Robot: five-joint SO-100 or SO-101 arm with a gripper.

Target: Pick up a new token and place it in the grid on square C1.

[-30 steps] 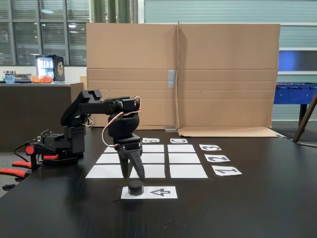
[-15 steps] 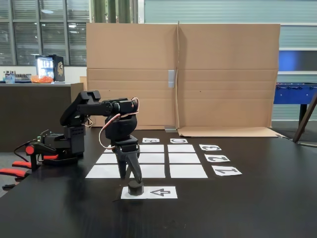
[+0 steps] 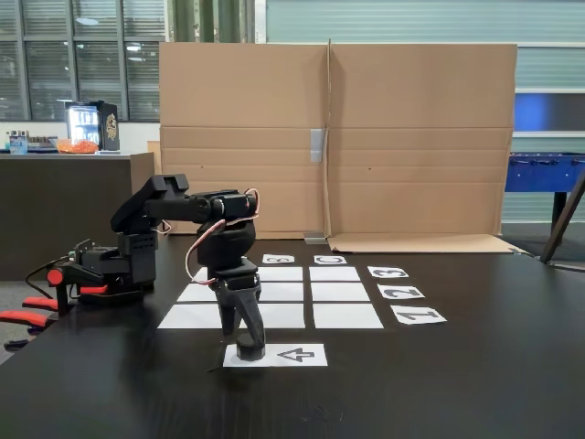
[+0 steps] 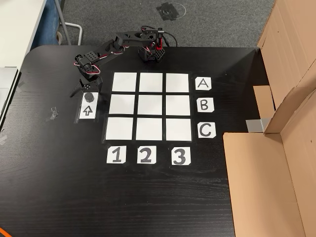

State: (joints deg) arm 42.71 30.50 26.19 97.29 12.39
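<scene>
Token [image 3: 250, 350] sits nearest the camera in the fixed view, a small black puck on the left end of the arrow-printed sheet [image 3: 292, 355], with the gripper [image 3: 249, 346] lowered over it and its fingers [image 3: 230, 322] straddling the puck; whether they press it I cannot tell. Just behind lies the grid [image 3: 315, 293] of white cells on the black table [image 3: 457, 384], and in the other view square C1 [image 4: 119, 128] lies bare, in line with the C label [image 4: 206, 130] and the 1 label [image 4: 116, 154], well apart from the token [image 4: 89, 97]. Farthest back stands a cardboard wall [image 3: 411, 137].
</scene>
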